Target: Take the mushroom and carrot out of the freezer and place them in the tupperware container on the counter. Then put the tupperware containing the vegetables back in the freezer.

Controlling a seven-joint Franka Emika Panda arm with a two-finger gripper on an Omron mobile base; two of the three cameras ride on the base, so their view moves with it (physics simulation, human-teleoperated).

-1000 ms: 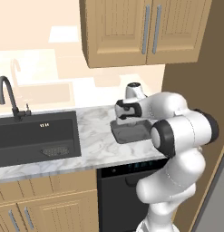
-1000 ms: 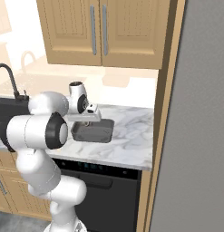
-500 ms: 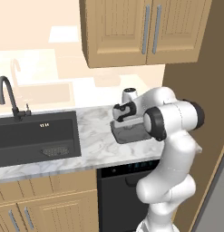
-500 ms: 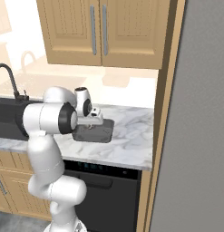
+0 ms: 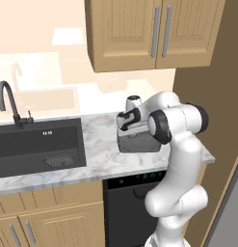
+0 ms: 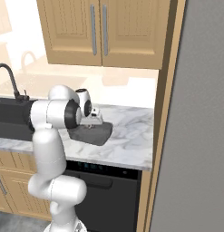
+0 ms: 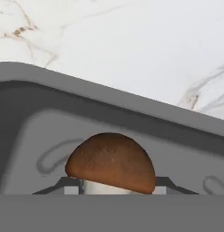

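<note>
Hand view shows a brown mushroom (image 7: 110, 162) sitting low between the two finger tips of the gripper (image 7: 111, 190), with the grey inside of the tupperware container (image 7: 36, 118) right behind it. The tips sit close on both sides of the white stem, so the gripper looks clamped on the mushroom. Past the tub's rim, at 12 o'clock, lies the white marble surface (image 7: 131, 41). From the left base view the gripper (image 5: 127, 126) hangs over the tupperware container (image 5: 137, 143), which is tipped up on the surface (image 5: 99, 149) at 3 o'clock from the black sink (image 5: 36, 144). In the right base view the gripper (image 6: 92, 121) is at the top of the tub (image 6: 93, 133) too, and the tall grey freezer (image 6: 195, 136) stands at 3 o'clock. I think the step now is putting the mushroom into the tub. Next the gripper should let go, lift up, and the robot should go to the freezer for the carrot, which I cannot see.
</note>
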